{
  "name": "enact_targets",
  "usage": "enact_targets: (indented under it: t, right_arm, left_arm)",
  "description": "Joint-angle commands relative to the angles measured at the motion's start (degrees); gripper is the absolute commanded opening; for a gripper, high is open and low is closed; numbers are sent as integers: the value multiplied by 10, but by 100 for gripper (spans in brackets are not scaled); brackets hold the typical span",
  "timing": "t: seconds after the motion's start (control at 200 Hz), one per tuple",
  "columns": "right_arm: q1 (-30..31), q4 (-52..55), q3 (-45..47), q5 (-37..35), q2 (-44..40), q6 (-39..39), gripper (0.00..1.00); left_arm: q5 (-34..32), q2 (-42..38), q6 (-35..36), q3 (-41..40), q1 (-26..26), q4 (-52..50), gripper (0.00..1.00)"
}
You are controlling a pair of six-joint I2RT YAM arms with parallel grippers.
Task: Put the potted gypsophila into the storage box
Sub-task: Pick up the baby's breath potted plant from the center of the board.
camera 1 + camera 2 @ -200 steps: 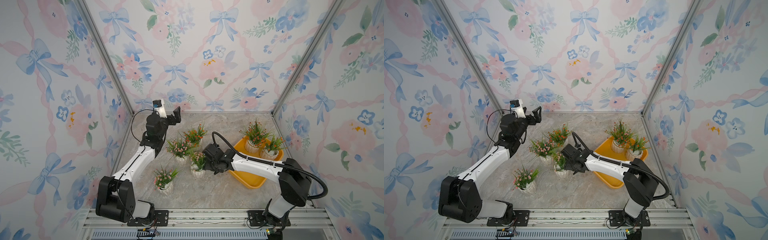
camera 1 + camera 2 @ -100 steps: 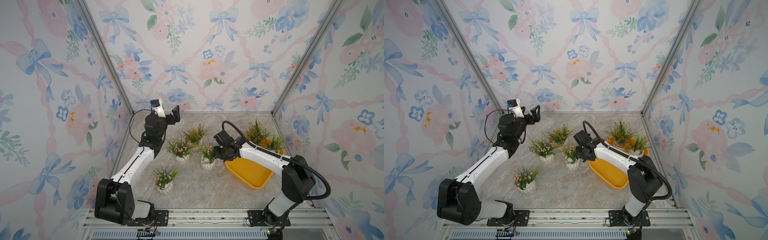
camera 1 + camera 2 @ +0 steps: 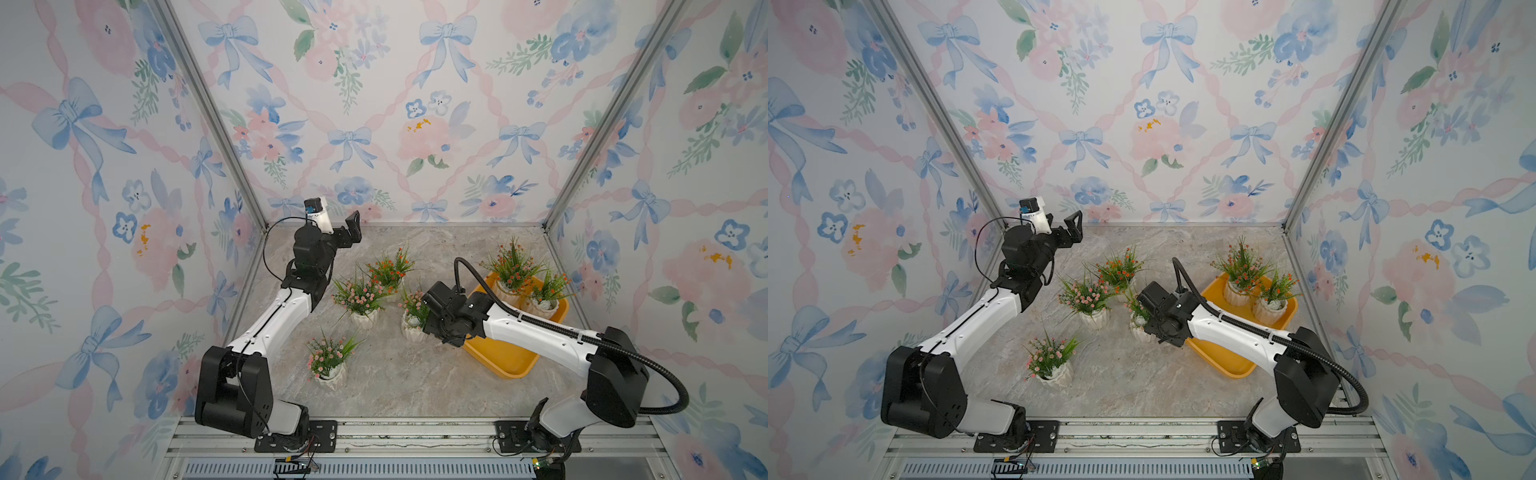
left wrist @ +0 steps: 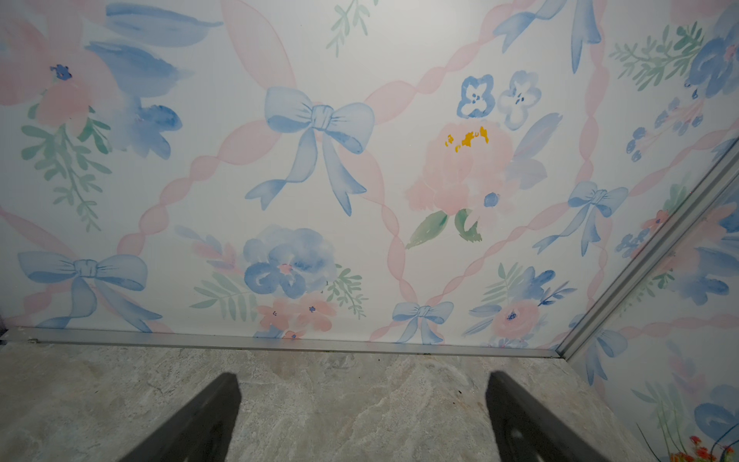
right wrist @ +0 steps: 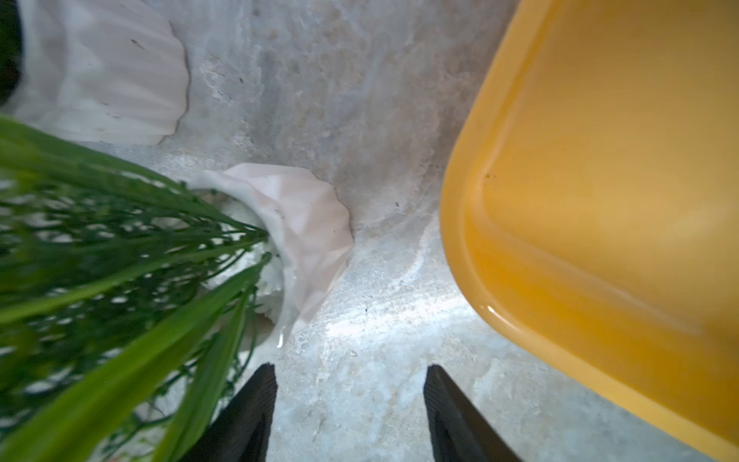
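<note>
Four potted gypsophila stand on the marble floor in both top views: an orange-red one [image 3: 390, 270] [image 3: 1119, 266], a pink one [image 3: 359, 297] [image 3: 1086, 297], a pink one nearer the front [image 3: 330, 357] [image 3: 1050, 357], and a pink one [image 3: 412, 309] [image 3: 1138, 311] just left of the storage box [image 3: 503, 357] [image 3: 1225, 357]. Two orange-red ones [image 3: 513, 266] [image 3: 548, 291] stand in the box. My right gripper [image 3: 449, 341] [image 5: 350, 384] points down between that last pot [image 5: 308, 240] and the box rim [image 5: 472, 248], open over bare floor. My left gripper [image 3: 353, 232] [image 4: 362, 400] is raised at the back left, open and empty.
Floral walls with metal corner posts close the cell on three sides. A second white ribbed pot [image 5: 104, 72] lies beyond the near one in the right wrist view. The right arm's black cable [image 3: 469, 270] arcs over the box's left edge.
The right wrist swung toward the back right, then came forward and down beside the box. The pot next to it now stands a little closer to the box. The left arm barely moved.
</note>
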State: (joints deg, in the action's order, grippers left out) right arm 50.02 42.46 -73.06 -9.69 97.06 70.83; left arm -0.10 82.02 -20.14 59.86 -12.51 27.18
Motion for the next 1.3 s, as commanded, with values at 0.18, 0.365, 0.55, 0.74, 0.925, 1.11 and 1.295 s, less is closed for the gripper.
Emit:
enact_targets:
  t: [0.18, 0.365, 0.55, 0.74, 0.925, 1.11, 1.295]
  right_arm:
    - [41, -119, 120, -54, -50, 128, 62]
    - [42, -115, 56, -50, -2, 101, 62]
    - [29, -131, 41, -24, 22, 105, 60]
    - [14, -137, 40, -3, 38, 112, 53]
    - [8, -91, -18, -4, 72, 93, 44]
    - [5, -53, -53, -3, 96, 87, 32]
    - [-1, -58, -44, 7, 100, 91, 26]
  left_arm:
    - [4, 26, 35, 39, 7, 9, 98]
    - [3, 23, 38, 37, 8, 14, 98]
    - [0, 17, 32, 29, 12, 18, 98]
    - [0, 12, 27, 22, 15, 22, 98]
    - [-3, 8, 25, 14, 15, 26, 98]
    - [-5, 2, 22, 8, 17, 30, 98]
    - [-4, 3, 20, 6, 19, 32, 98]
